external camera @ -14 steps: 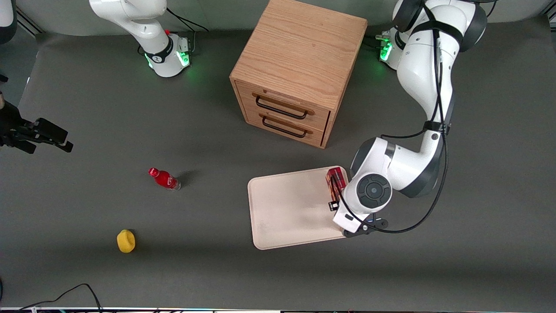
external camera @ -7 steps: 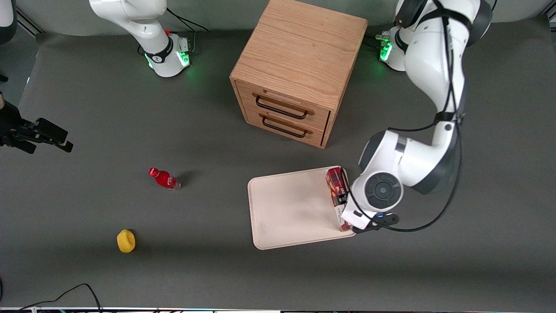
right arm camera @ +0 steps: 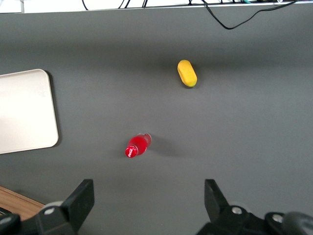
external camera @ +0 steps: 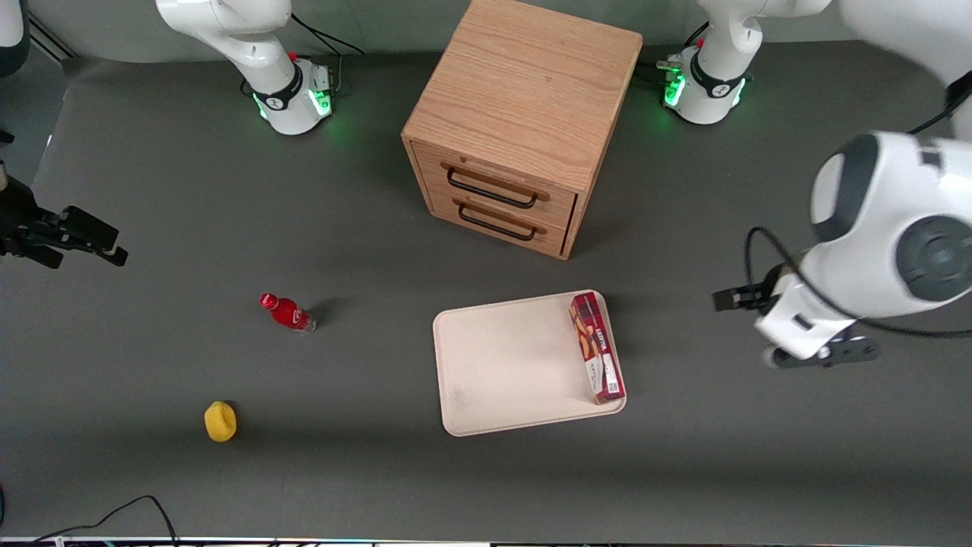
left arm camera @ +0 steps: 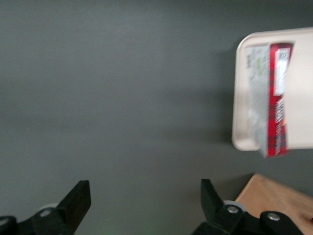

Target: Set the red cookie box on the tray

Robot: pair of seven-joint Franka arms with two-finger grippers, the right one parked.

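My tool [left arm camera: 142, 200] hangs wide open and empty over bare tabletop [external camera: 228, 190], well apart from the tray [external camera: 501, 365]. The red cookie box [external camera: 598, 348] lies flat along the tray's three-o'clock edge in the front view.

Robot lab: bolted arm bases [external camera: 292, 95], grey mat [external camera: 190, 205]

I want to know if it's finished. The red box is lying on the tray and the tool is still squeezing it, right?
Not quite. The box does lie on the tray, along its edge, but the tool is open and holds nothing. It hangs over bare table toward the working arm's end, as the left wrist view shows.
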